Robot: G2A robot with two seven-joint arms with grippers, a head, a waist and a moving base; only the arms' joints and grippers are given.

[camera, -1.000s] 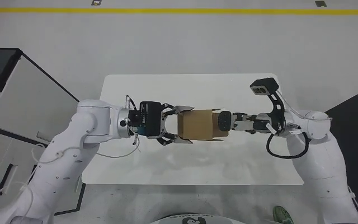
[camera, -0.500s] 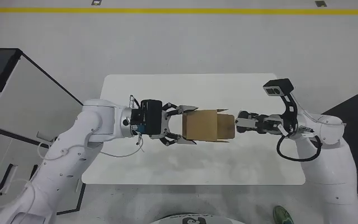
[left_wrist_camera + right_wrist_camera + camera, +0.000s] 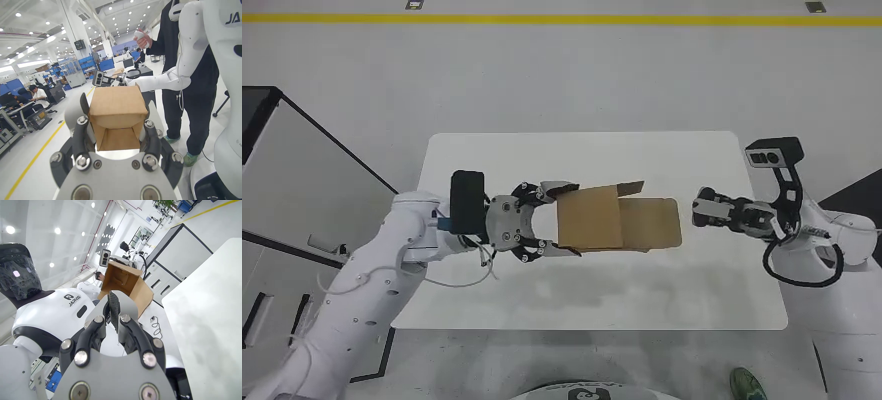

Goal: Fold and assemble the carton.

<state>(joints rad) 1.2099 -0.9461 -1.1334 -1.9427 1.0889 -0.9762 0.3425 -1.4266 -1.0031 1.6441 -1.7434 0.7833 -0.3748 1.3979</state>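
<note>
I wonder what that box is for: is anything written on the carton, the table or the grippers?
carton: no print on the sides that show.
table: none.
left gripper, right gripper: none.
blue wall panel behind: lettering too small to read.

right gripper (image 3: 115,295): jaws together, empty | carton (image 3: 121,280): beyond, open end facing | table (image 3: 208,313): alongside

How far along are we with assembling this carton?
Done: the carton is popped up into a box shape. In hand: the left pincer grips one end of it. Left: the end facing the right pincer is open, its flap sticking straight out, and that pincer is shut, apart from the carton. That end needs folding closed.
</note>
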